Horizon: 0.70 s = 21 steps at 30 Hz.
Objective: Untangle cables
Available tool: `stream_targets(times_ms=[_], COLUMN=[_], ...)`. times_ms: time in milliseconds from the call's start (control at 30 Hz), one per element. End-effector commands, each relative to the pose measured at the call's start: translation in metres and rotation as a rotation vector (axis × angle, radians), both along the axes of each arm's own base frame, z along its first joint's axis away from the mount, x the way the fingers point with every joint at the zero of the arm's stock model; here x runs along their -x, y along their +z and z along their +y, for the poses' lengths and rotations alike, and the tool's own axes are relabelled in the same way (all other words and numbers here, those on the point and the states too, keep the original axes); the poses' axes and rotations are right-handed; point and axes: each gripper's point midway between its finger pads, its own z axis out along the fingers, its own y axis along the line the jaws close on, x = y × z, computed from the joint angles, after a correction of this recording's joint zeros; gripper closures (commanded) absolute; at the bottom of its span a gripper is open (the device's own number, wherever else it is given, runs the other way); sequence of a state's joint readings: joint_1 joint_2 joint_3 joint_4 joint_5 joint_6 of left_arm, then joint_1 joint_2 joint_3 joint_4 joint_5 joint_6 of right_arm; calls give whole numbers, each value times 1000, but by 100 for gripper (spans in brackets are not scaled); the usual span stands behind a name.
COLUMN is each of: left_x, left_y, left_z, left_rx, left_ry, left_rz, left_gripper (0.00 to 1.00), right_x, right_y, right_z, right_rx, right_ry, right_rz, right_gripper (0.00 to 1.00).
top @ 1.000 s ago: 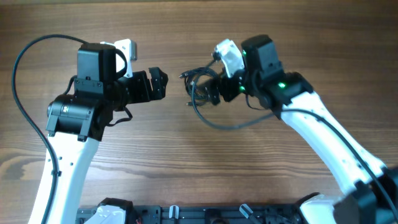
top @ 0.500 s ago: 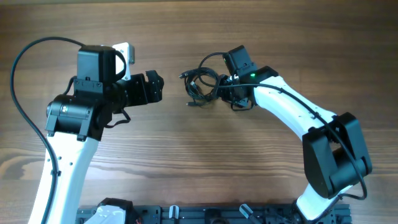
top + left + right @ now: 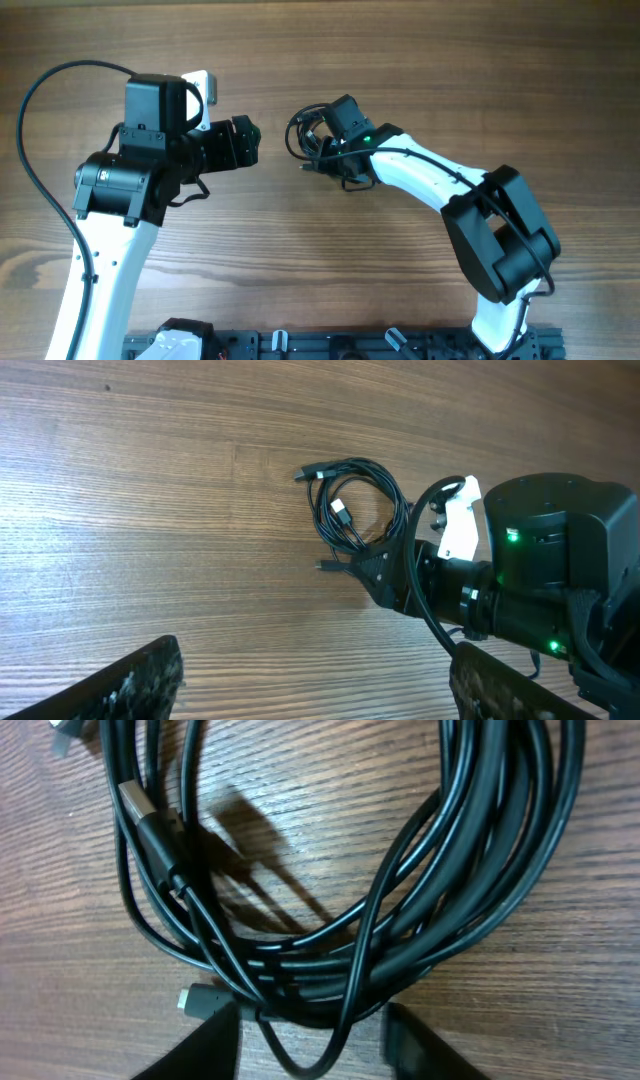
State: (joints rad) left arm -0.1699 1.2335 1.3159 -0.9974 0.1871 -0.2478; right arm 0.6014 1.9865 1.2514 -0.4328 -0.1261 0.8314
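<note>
The cables [image 3: 303, 140] lie in one tangled black coil on the wooden table, between my two arms. In the right wrist view the cables [image 3: 440, 870] fill the frame, with a silver-tipped plug [image 3: 140, 805] and a small dark plug [image 3: 196, 1000] showing. My right gripper [image 3: 312, 1015] stands at the coil's lower edge, half open. One thin loop hangs between its fingers [image 3: 205, 1045] without being pinched. My left gripper [image 3: 250, 140] hovers left of the coil, open and holding nothing. Its own view shows the cables [image 3: 352, 510] ahead, with the right gripper [image 3: 362, 567] against them.
The right arm's white links [image 3: 420, 180] stretch across the table from the lower right. A thick black arm wire [image 3: 40, 170] arcs at the far left. A dark rack [image 3: 330, 345] runs along the front edge.
My right arm has swung left and lower onto the coil, and its jaws have narrowed around the coil's edge. The left gripper has stayed in place and closed slightly.
</note>
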Motion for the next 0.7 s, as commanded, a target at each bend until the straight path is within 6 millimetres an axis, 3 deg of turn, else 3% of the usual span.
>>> stream_targets(times_ms=[0,33,67,233,300,333,500,600,667], left_x=[-2,-2,-2,0,0,0,0,0,2], left_y=[2,2,1,0,0,0,0,0,-1], left_z=[3,3,3,3,3,3,3,3,3], left_rx=[-10,-10,-10,-12,-12,-12,-12,-12,-13], left_ry=[2,2,2,2,2,2,2,2,2], left_rz=[-2,-2,-2,5,8,8,8,9,16], left_gripper=[13,12,12,10,9,9,7,7,6], right_x=[-2,-3,-3,0,7,11,31,42,39], right_y=[-7,-7,-7,4,32,64,174,221,240], right_z=[2,3,3,8,17,18,6,-2,-13], right_rx=[8,6,3,-12,-60,-62,-39,-59,-25], right_ry=[-11,-11,-11,59,160,262,555,576,528], right_rz=[-7,-11,-15,-32,-54,-114,-403,-532,-594], right_gripper=[76,91,96,96,96,96,96,96,96])
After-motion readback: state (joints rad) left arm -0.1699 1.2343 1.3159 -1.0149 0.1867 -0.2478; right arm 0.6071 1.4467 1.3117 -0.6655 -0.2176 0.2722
